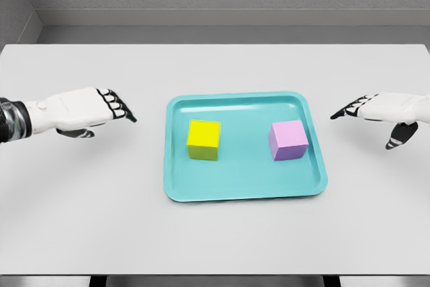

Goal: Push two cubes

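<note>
A yellow cube (203, 139) sits on the left half of a teal tray (243, 189), and a pink cube (289, 140) sits on the right half, well apart from it. My left hand (114, 107) hovers over the table left of the tray, fingers stretched out flat toward it and holding nothing. On the other side, my right hand (356, 109) floats right of the tray with fingers extended toward it and thumb hanging down, also empty. Neither hand touches the tray or a cube.
The tray lies in the middle of a white table (87, 220). A grey wall runs behind the table's far edge.
</note>
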### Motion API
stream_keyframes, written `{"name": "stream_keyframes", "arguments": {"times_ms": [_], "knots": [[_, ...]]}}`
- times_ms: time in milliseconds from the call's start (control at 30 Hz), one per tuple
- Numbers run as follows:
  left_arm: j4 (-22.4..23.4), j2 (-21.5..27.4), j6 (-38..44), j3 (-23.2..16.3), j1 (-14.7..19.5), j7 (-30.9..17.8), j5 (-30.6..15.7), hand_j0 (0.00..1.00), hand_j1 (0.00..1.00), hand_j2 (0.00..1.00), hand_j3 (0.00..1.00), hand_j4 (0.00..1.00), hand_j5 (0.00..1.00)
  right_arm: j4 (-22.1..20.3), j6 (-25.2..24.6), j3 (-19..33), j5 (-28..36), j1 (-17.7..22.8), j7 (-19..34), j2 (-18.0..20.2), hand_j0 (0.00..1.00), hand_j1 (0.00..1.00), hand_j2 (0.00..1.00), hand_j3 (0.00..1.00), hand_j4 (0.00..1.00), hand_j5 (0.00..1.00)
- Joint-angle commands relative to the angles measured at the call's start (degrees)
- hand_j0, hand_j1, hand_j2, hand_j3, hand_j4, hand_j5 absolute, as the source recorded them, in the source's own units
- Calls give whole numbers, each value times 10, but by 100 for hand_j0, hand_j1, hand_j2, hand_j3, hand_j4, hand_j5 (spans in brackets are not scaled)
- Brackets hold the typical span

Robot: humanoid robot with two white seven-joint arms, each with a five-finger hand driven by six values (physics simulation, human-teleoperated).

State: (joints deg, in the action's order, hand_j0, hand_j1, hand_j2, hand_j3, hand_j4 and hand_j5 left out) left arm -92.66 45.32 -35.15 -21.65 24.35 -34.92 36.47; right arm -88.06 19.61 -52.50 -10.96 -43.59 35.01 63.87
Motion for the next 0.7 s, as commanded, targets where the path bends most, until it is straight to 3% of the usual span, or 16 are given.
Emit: {"name": "stream_keyframes", "arguments": {"times_ms": [0,133,400,500,567,667], "knots": [[18,-22,1,-2,0,-1,9,63,63,63,63,63,63,0,12,0,1,0,0,1,100,100,100,100,100,100],[18,-71,1,-3,8,-1,6,63,63,63,63,63,63,1,15,0,2,2,-1,1,100,100,100,100,100,100],[29,-83,1,-11,8,-1,4,66,66,66,66,66,66,-4,55,1,4,11,-39,10,100,100,100,100,100,100],[28,-82,1,-10,10,-1,1,67,67,67,67,67,67,-7,52,2,40,23,-51,14,100,100,100,100,100,100],[31,-84,1,-10,13,-1,3,67,67,67,67,67,67,-7,47,4,57,29,-52,21,90,90,90,90,90,90],[48,-113,1,-11,21,-1,4,67,67,67,67,67,67,-6,6,5,93,34,-51,21,88,88,88,88,88,88]]}}
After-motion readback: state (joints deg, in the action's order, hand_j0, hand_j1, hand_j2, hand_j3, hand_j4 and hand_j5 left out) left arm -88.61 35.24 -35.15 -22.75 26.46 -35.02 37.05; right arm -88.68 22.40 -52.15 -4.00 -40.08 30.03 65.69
